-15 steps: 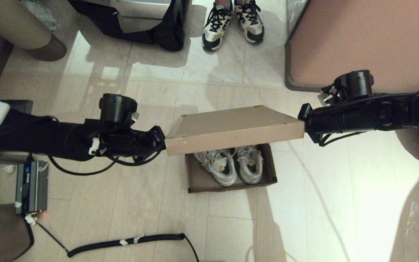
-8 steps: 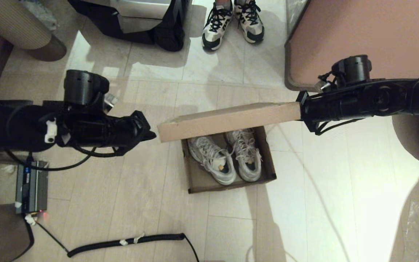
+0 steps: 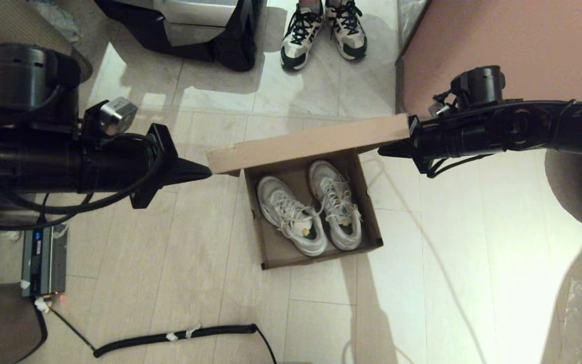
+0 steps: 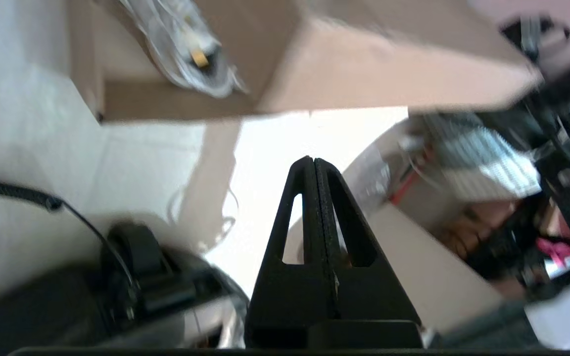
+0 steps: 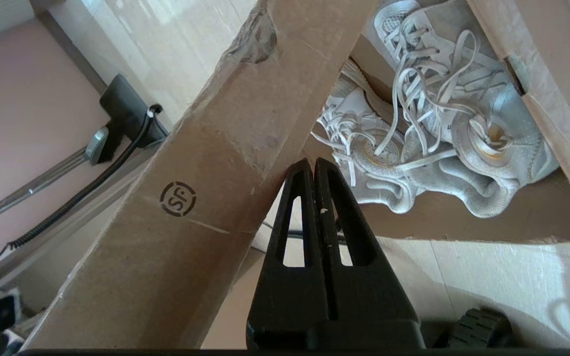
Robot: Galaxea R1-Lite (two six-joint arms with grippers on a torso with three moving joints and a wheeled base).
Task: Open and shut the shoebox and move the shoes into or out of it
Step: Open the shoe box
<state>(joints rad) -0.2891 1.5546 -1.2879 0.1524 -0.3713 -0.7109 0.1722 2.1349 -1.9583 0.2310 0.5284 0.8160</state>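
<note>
Two shoes (image 3: 311, 207) in one shoebox (image 3: 316, 253), lid raised between two closed, empty pincers, left (image 3: 205, 172) and right (image 3: 384, 150).

A person's black-laced sneakers (image 3: 323, 33) stand beyond; coiled cable (image 3: 170, 337) lies nearer.

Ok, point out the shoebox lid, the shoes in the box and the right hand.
shoebox lid (image 3: 306, 144): head view, its long front side.
shoes (image 3: 316, 212): head view, the laces between the pair.
right hand (image 3: 384, 150): head view, tip of its shut fingers under the lid's end.

Both grippers (image 3: 205, 173) (image 3: 387, 150) seemingly closed; level
</note>
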